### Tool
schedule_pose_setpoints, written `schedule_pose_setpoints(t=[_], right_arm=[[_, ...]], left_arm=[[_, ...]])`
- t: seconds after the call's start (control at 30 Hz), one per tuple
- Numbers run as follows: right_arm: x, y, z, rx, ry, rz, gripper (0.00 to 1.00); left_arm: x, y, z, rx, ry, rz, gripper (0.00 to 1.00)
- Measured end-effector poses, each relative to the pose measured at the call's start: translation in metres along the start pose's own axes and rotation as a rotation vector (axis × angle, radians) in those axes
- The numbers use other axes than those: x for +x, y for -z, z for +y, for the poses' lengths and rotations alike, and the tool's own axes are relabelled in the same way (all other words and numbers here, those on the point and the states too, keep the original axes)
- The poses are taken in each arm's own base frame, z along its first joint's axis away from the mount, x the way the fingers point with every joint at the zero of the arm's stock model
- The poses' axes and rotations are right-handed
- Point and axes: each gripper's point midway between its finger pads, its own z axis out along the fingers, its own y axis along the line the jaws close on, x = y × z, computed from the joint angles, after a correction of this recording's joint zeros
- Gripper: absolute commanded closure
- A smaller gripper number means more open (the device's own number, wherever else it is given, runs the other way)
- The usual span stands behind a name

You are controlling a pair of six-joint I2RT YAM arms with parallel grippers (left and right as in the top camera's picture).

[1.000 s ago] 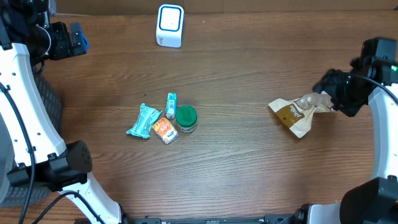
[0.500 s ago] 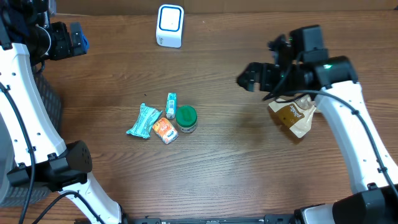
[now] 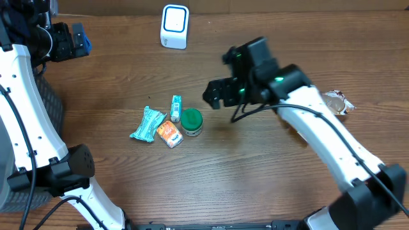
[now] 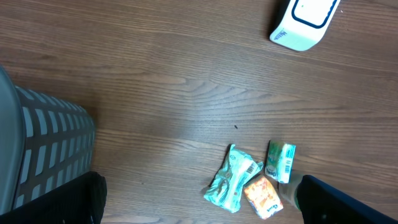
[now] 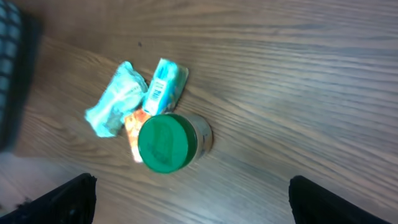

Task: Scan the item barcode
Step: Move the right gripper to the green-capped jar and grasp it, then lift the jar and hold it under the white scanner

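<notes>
Right pincer [image 3: 216,96], spread and empty, hangs beside the green-lidded jar [image 3: 192,120], seemingly lined up to grasp it; left pincer [image 4: 198,202] spread, idle.

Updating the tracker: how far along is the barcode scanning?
Done, apparently: one pouch lies apart at the right. In hand: nothing; the right gripper is open and empty, hovering near the jar, likely next. Remaining: the jar and three packets sit bunched, away from the scanner.
</notes>
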Motion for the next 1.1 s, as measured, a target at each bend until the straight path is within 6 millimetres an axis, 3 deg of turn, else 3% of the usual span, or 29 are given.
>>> schedule_pose_setpoints(t=[0.27, 0.43, 0.63, 0.8, 0.87, 0.97, 1.1], right_arm=[[0.009, -0.073, 0.027, 0.088, 0.253, 0.024, 0.10], [0.012, -0.089, 0.031, 0.091, 0.411, 0.037, 0.10], [0.042, -0.120, 0.037, 0.087, 0.557, 0.142, 0.10], [0.049, -0.123, 0.040, 0.084, 0.582, 0.165, 0.11], [0.052, -0.126, 0.036, 0.093, 0.581, 0.182, 0.17], [0.055, -0.135, 0.026, 0.107, 0.569, 0.204, 0.40], [0.050, -0.135, 0.028, 0.104, 0.503, 0.184, 0.47]], left_arm=[[0.000, 0.000, 0.000, 0.000, 0.000, 0.000, 0.00], [0.000, 0.000, 0.000, 0.000, 0.000, 0.000, 0.00], [0.000, 0.000, 0.000, 0.000, 0.000, 0.000, 0.00], [0.000, 0.000, 0.000, 0.000, 0.000, 0.000, 0.00], [0.000, 0.000, 0.000, 0.000, 0.000, 0.000, 0.01], [0.000, 0.000, 0.000, 0.000, 0.000, 0.000, 0.01], [0.000, 0.000, 0.000, 0.000, 0.000, 0.000, 0.00]])
